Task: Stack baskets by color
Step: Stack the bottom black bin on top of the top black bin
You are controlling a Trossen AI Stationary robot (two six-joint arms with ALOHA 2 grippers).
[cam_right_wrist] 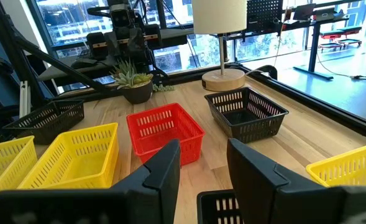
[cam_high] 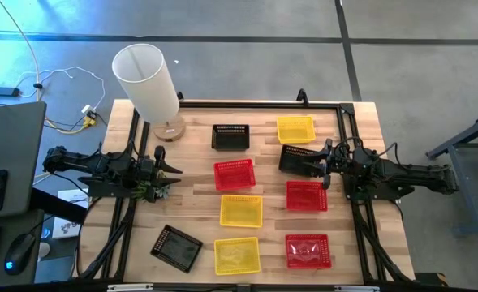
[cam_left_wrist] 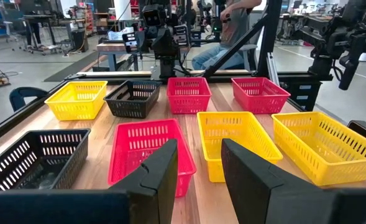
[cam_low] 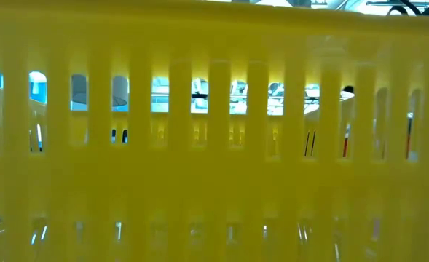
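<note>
Red, yellow and black mesh baskets lie singly on the wooden table, three of each colour. Reds: (cam_high: 234,173), (cam_high: 307,195), (cam_high: 308,251). Yellows: (cam_high: 295,129), (cam_high: 242,210), (cam_high: 237,255). Blacks: (cam_high: 230,136), (cam_high: 299,158), (cam_high: 176,246). My left gripper (cam_high: 170,174) (cam_left_wrist: 199,180) waits open at the table's left side, pointing level across the baskets. My right gripper (cam_high: 324,162) (cam_right_wrist: 204,180) is open at the right side, level, just over the black basket (cam_right_wrist: 220,208) there. A yellow basket's slotted wall (cam_low: 214,160) fills the low view.
A tall white cylinder lamp (cam_high: 149,81) on a round wooden base stands at the far left corner. A small potted plant (cam_right_wrist: 136,84) sits by the left arm. Black frame rails (cam_high: 344,130) run along the table's edges. People and benches show in the room beyond.
</note>
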